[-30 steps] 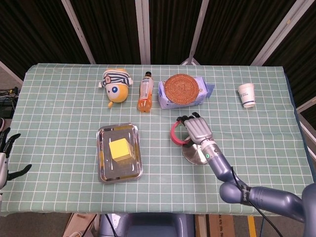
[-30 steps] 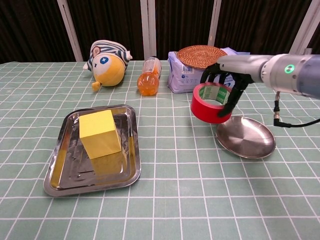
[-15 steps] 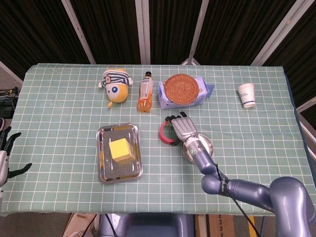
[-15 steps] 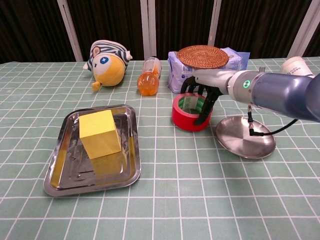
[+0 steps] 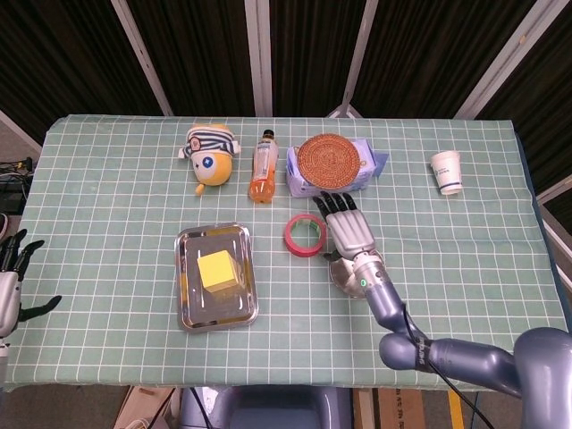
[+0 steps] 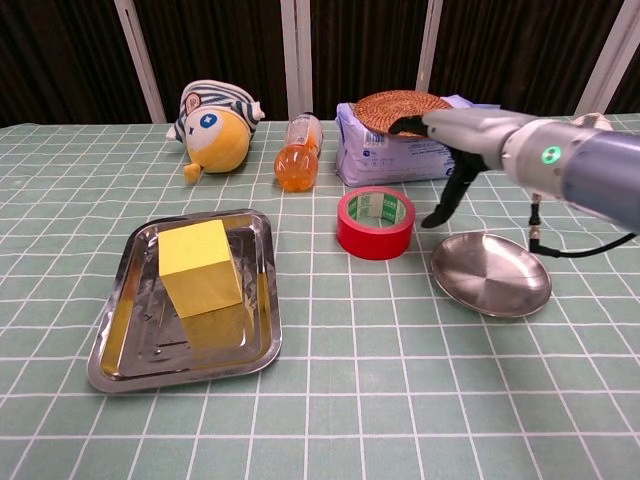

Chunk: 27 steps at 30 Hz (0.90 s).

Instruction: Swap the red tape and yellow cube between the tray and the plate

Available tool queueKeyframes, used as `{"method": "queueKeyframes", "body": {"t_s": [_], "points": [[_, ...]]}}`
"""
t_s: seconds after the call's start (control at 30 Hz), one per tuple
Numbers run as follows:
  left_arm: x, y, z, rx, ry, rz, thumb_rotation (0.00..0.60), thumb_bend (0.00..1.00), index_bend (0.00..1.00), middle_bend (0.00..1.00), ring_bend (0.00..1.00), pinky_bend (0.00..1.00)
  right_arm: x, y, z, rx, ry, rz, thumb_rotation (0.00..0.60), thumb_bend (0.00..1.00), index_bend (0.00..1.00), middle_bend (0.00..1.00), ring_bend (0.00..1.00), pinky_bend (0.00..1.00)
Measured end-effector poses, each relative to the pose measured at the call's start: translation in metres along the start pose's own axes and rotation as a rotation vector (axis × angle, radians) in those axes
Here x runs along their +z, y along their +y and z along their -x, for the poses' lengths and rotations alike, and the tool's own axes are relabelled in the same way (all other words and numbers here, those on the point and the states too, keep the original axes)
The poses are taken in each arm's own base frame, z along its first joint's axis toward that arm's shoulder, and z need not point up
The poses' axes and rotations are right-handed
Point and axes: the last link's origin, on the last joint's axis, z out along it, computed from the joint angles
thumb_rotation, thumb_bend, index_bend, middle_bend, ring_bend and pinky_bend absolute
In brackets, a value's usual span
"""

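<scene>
Tape, the glossy red tape (image 6: 375, 222) ring, is lying flat on the checked worktop (image 6: 420, 400) between the steel tray (image 6: 120, 362) and the round plate (image 6: 492, 274). The right robot hand (image 6: 447, 135) is hovering just beside it with fingers spread, holding nothing. The yellow cube (image 6: 200, 267) is sitting in the tray.

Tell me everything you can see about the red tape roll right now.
The red tape is a glossy red roll with a green-and-white printed inner core. It lies flat, hole upward, on the green checked tablecloth, between the tray and the plate, in neither. Nothing touches it: the right hand is open, fingers spread, just beside and above it.
</scene>
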Motion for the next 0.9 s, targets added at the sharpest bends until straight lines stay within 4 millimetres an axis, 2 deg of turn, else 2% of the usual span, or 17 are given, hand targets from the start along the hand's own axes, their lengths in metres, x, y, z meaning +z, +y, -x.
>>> {"method": "queueKeyframes", "body": {"t_s": [0.1, 0.23, 0.4, 0.57, 0.67, 0.9], "points": [[-0.002, 0.004, 0.000, -0.007, -0.003, 0.032, 0.600, 0.18, 0.17, 0.01, 0.00, 0.11, -0.034, 0.026, -0.014, -0.026, 0.040, 0.052, 0.600, 0.02, 0.00, 0.00, 0.00, 0.00], [-0.003, 0.013, -0.003, -0.037, -0.006, 0.089, 0.600, 0.17, 0.17, 0.00, 0.00, 0.11, -0.094, 0.080, -0.023, -0.036, 0.102, 0.162, 0.600, 0.02, 0.00, 0.00, 0.00, 0.00], [0.007, 0.032, -0.011, -0.038, -0.020, 0.165, 0.600, 0.12, 0.17, 0.00, 0.00, 0.11, -0.153, 0.116, -0.011, 0.034, 0.135, 0.219, 0.600, 0.01, 0.00, 0.00, 0.00, 0.00], [0.023, 0.069, -0.013, -0.027, -0.094, 0.264, 0.600, 0.05, 0.16, 0.00, 0.00, 0.09, -0.204, 0.136, 0.010, 0.123, 0.141, 0.240, 0.600, 0.02, 0.00, 0.00, 0.00, 0.00], [0.034, 0.088, -0.007, -0.020, -0.188, 0.314, 0.600, 0.02, 0.15, 0.00, 0.00, 0.07, -0.223, 0.144, 0.020, 0.136, 0.133, 0.269, 0.600, 0.01, 0.00, 0.00, 0.00, 0.00], [0.059, 0.136, 0.013, 0.096, -0.374, 0.471, 0.600, 0.00, 0.15, 0.00, 0.00, 0.04, -0.225, 0.146, 0.025, 0.121, 0.135, 0.295, 0.600, 0.01, 0.00, 0.00, 0.00, 0.00]]}}
